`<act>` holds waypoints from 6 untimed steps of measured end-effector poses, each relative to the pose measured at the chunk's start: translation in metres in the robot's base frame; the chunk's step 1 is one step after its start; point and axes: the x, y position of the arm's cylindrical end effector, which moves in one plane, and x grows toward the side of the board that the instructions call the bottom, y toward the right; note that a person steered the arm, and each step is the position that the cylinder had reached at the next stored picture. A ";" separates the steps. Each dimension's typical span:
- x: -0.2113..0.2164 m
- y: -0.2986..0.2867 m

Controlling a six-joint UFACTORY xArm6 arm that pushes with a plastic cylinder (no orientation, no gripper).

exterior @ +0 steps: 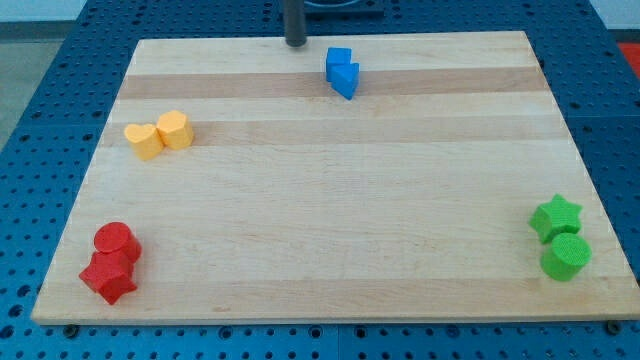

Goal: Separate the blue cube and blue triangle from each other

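1. My tip [295,44] sits at the view's top edge of the wooden board [330,180], just to the view's left of the middle. I carry no claw, only this straight dark rod, so nothing is clamped or held.

2. The blue cube [338,60] and the blue triangle [346,79] lie together near the view's top, a little to the view's right of my tip. They touch, the cube nearer the top and the triangle just below it, towards the view's right.

3. My tip stands near the blue pair but apart from it, with bare wood between.

4. On the view's left there is a yellow heart-shaped block [144,140] pressed against a yellow many-sided block [174,130].

5. At the view's bottom left a red cylinder [116,242] sits against a red star-like block [108,277] below it.

6. At the view's right edge a green star [556,217] touches a green cylinder [565,256] just below it.

7. The board rests on a blue perforated table [40,120].
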 end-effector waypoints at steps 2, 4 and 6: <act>0.029 0.002; 0.044 0.023; 0.045 0.085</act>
